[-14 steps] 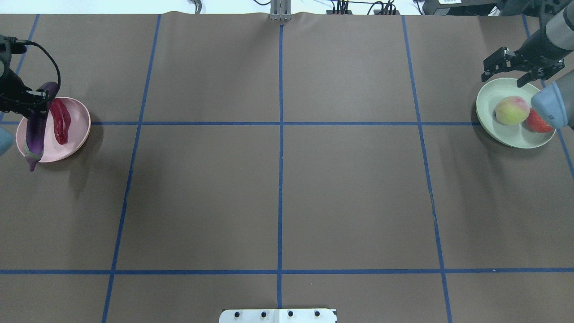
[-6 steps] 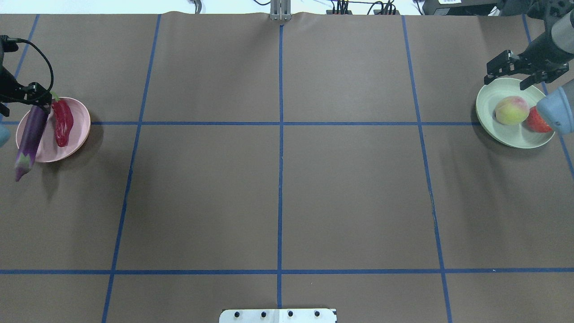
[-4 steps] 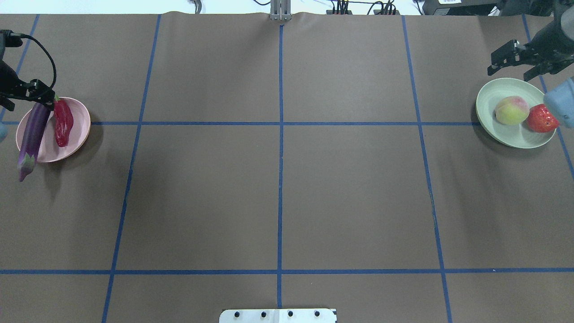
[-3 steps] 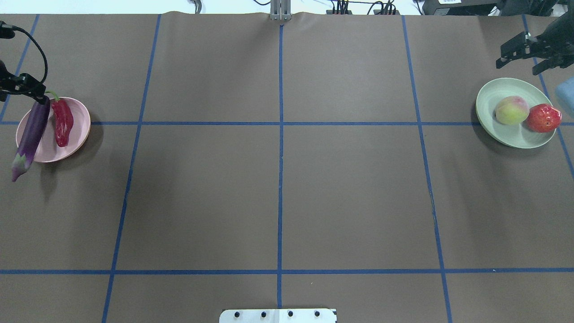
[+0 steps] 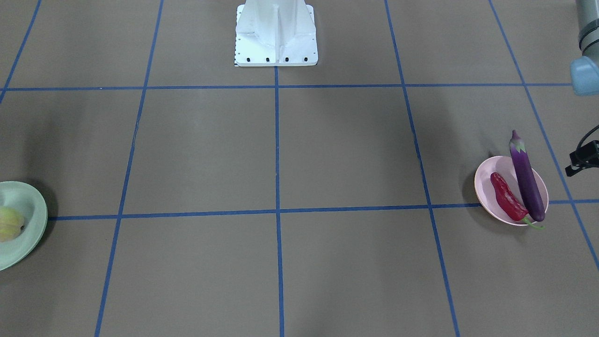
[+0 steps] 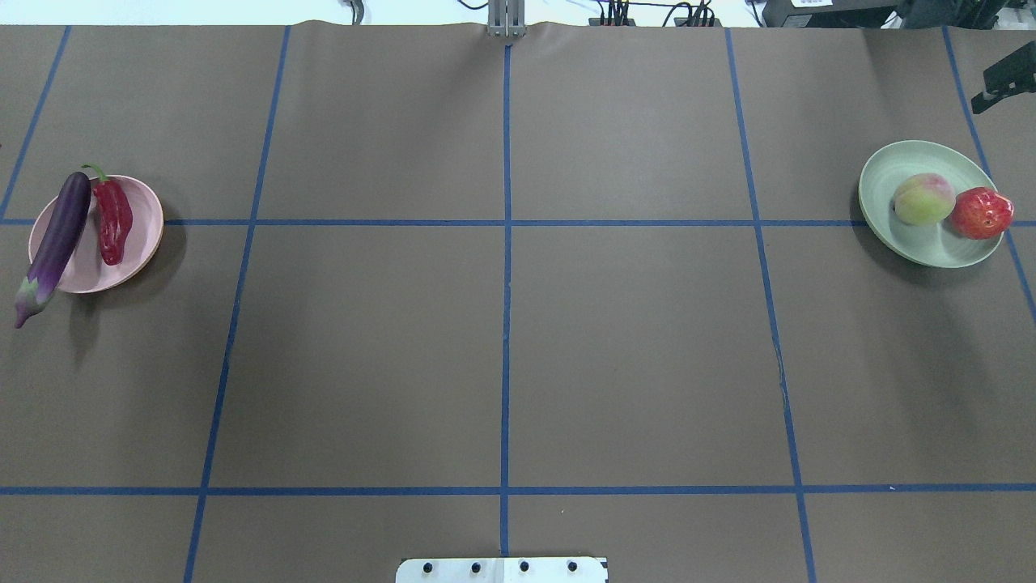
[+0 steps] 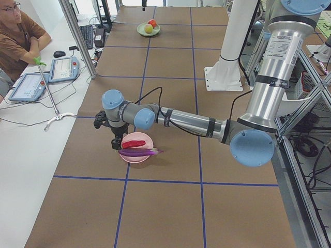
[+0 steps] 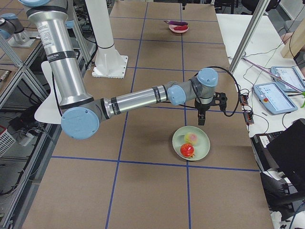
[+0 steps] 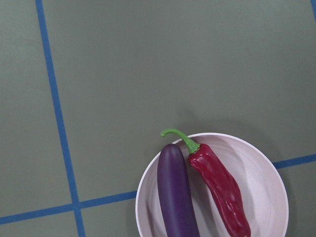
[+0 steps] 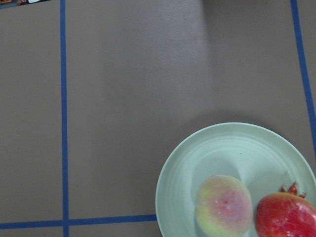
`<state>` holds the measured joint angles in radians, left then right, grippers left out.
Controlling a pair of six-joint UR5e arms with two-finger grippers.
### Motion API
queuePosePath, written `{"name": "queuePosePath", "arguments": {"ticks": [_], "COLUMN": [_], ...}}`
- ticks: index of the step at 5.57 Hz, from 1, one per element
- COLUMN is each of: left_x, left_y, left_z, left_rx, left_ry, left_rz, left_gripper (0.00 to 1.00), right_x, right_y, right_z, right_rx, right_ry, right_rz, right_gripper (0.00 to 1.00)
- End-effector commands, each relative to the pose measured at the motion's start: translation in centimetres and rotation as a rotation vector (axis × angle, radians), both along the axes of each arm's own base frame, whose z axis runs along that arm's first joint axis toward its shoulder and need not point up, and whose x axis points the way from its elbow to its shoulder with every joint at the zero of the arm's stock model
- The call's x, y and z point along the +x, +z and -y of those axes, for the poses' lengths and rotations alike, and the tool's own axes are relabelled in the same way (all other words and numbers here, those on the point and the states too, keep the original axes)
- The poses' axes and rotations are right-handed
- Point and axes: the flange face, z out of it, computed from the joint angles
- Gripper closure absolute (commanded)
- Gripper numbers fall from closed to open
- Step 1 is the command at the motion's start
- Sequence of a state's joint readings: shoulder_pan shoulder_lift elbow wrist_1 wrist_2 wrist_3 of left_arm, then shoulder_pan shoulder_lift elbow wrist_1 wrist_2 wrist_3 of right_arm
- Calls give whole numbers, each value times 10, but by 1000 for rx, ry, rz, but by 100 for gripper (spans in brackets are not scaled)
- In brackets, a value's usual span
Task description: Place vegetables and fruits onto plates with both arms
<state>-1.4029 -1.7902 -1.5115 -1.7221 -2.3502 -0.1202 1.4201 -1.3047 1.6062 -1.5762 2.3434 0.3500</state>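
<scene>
The purple eggplant (image 6: 53, 239) lies along the left rim of the pink plate (image 6: 142, 235), its cap end hanging over the table. The red chili (image 6: 113, 223) lies on the plate beside it. The peach (image 6: 923, 199) and the red pomegranate-like fruit (image 6: 981, 213) sit on the green plate (image 6: 894, 166). My left gripper (image 7: 116, 143) hovers just beyond the pink plate and touches nothing; it is open. My right gripper (image 8: 201, 119) hangs beyond the green plate; only one finger (image 6: 1008, 77) shows overhead, but it is open.
The white robot base (image 5: 276, 32) stands at the table's near middle edge. Blue tape lines cross the brown table (image 6: 502, 340). An operator (image 7: 18, 39) sits beside a white side table with tablets (image 7: 46, 77) past the pink plate.
The left gripper let go of the eggplant, which settled on the pink plate's rim, and drew back out of the overhead view. The right gripper rose away from the green plate toward the far right corner.
</scene>
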Motion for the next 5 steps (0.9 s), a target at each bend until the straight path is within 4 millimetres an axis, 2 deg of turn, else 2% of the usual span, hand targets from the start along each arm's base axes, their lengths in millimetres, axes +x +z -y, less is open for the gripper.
{"name": "queuePosePath", "arguments": {"ticks": [1,2,3,5], "left_x": [-51,-50,-50,-51], "left_y": [46,53,52,48], "left_z": [-24,-29,-30,-31], "left_rx": [1,-25,-45,-96], "left_ry": [13,9,7,-30], "left_rz": [-20,-32,-31,-26], "left_gripper": [0,0,0,0], "right_x": [51,56,58,57], "right_y": [26,46,57,53], "right_z": [-36,-73,-95,-98], "right_rx": [-27,-21,-38,-30], "right_ry": [-94,-119,-120,-120], "right_rz": [-38,-41,-41,-38], "right_gripper": [0,0,0,0]}}
